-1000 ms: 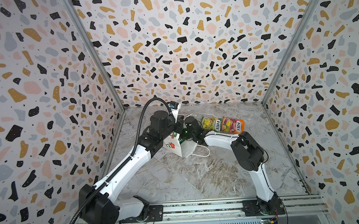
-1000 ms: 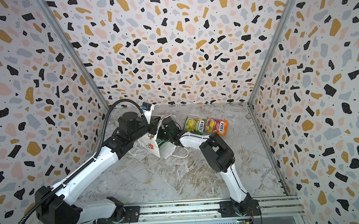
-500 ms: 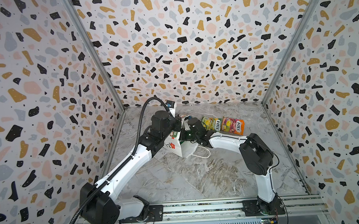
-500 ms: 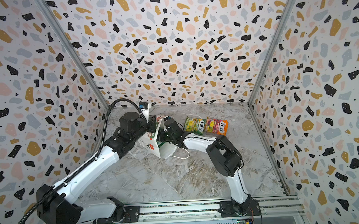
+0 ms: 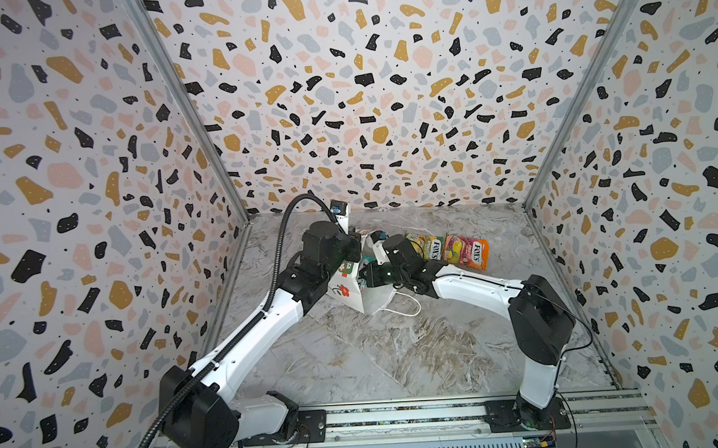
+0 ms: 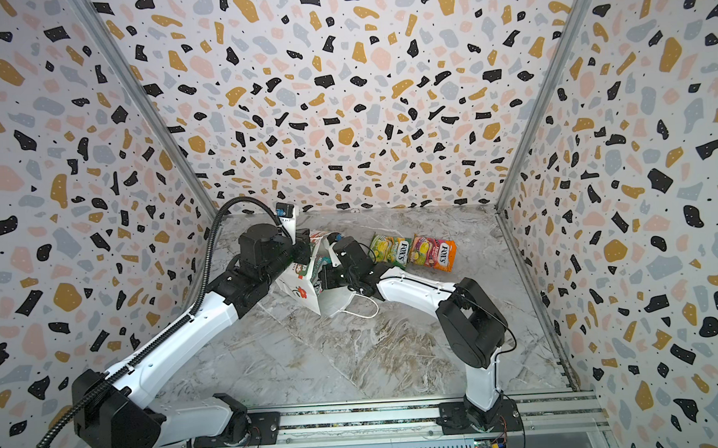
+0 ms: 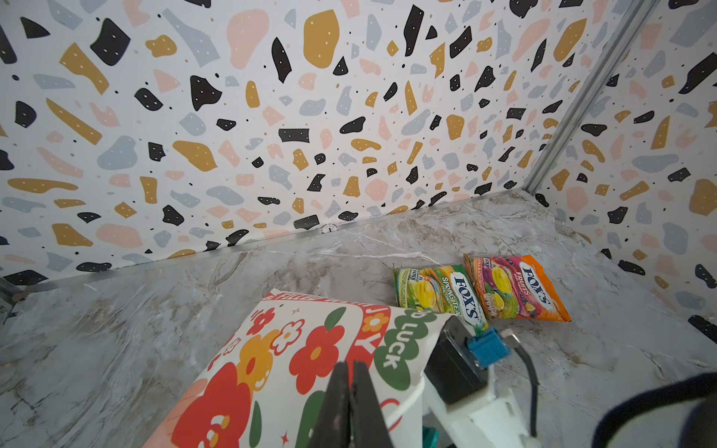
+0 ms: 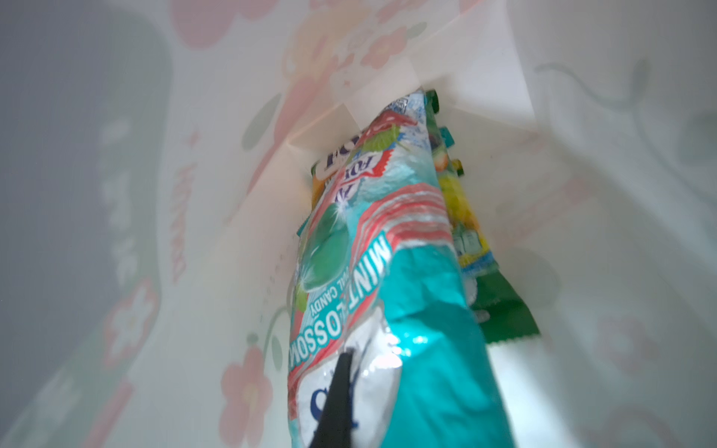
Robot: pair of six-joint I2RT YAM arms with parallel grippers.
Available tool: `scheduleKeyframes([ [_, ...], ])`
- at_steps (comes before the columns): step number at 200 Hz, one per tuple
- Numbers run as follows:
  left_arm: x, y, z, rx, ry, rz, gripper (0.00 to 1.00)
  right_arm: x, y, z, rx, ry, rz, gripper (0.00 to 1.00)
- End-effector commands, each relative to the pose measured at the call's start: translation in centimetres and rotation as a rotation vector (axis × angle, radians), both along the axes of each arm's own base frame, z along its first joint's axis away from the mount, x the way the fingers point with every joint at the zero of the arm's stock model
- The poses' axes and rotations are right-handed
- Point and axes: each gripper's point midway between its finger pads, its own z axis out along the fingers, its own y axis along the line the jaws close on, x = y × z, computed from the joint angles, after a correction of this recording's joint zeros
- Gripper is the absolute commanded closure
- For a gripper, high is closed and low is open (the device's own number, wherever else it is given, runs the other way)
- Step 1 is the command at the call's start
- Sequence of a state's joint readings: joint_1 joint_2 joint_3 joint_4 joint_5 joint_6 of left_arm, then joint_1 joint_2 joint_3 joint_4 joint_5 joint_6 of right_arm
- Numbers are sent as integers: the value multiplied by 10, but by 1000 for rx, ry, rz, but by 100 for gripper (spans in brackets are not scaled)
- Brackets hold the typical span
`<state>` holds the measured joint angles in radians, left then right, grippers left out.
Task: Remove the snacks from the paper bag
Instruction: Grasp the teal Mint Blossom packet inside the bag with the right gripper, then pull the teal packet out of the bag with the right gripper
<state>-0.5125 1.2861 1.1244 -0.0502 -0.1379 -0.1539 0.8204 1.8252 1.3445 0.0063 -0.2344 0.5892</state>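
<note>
Left jaws clamp the paper bag (image 7: 295, 349), evidently to steady it; right jaws, inside, grip the teal FOX'S packet (image 8: 423, 310) for extraction.

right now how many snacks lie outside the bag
2: green packet and orange packet, side by side on the table. Teal packet and others, partly hidden, inside the paper bag.

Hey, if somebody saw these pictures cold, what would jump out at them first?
The flowered paper bag lying tipped over toward the back of the marble table, with the right end effector inside it, closed on a teal packet. Next, the green packet and orange packet lying side by side near the back wall.
</note>
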Motion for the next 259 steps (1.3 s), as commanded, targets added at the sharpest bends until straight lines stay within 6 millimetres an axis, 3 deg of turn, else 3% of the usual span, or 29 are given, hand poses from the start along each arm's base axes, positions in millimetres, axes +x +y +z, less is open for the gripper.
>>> scheduleKeyframes([
  [1,0,6,18,-29,-53,29,100,-9,-12,28,-30,-94,34,100],
  [65,-1,6,19,-31,-59,32,100,-25,-42,46,-126,-200,69,100],
  [165,-2,7,20,-26,-61,32,100,-50,-75,119,-142,-444,136,100],
  [209,-2,8,21,-23,-63,32,100,-51,-104,153,-118,-527,67,100],
  [259,-3,6,21,-21,-63,22,100,-38,-153,166,-116,-548,-48,100],
])
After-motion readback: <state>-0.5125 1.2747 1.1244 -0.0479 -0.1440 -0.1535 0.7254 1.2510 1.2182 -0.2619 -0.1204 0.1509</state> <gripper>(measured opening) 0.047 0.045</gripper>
